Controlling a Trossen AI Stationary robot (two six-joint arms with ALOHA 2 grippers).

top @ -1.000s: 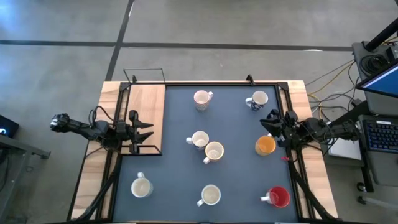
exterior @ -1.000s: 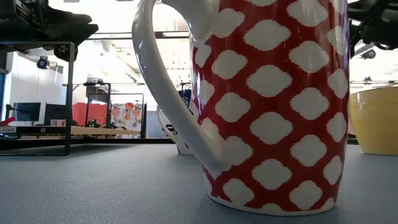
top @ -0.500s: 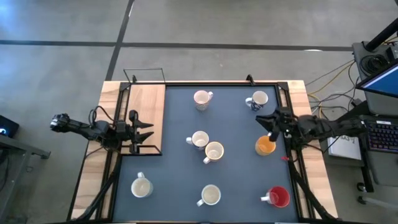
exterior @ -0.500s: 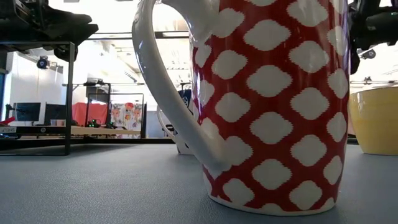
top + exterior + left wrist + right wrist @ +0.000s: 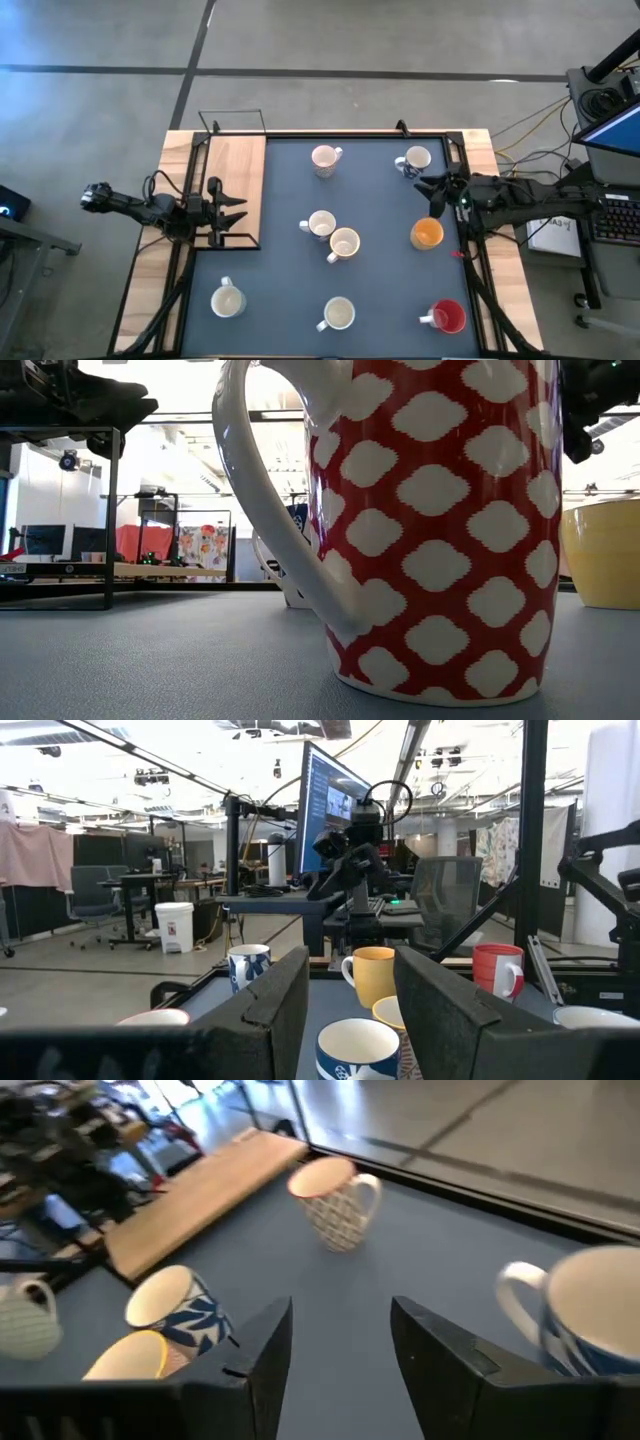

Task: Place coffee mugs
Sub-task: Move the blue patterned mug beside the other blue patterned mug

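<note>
Several coffee mugs stand upright on their bases on the dark mat (image 5: 380, 290). Two white ones (image 5: 325, 158) (image 5: 415, 160) are at the far side, the right one with blue marks. Two more (image 5: 320, 224) (image 5: 343, 244) touch at the centre, two (image 5: 228, 300) (image 5: 338, 314) stand near the front. The orange mug (image 5: 427, 234) is at the right, the red mug (image 5: 447, 317) at the near right. My right gripper (image 5: 425, 188) (image 5: 340, 1350) hangs open above the mat between the blue-marked mug and the orange mug. My left gripper (image 5: 232, 207) (image 5: 350, 1010) waits open over the wooden board.
A wooden board (image 5: 238, 165) with a thin wire frame (image 5: 230, 115) lies along the mat's left side. The table's black rails (image 5: 460, 150) run beside the mat. In the low view the red mug (image 5: 440, 530) fills the foreground, with the orange mug (image 5: 603, 555) behind it.
My right gripper has come down beside the orange mug, shifted a little toward the far edge and tipped its fingers downward toward the mat. The mugs and my left arm have stayed where they were.
</note>
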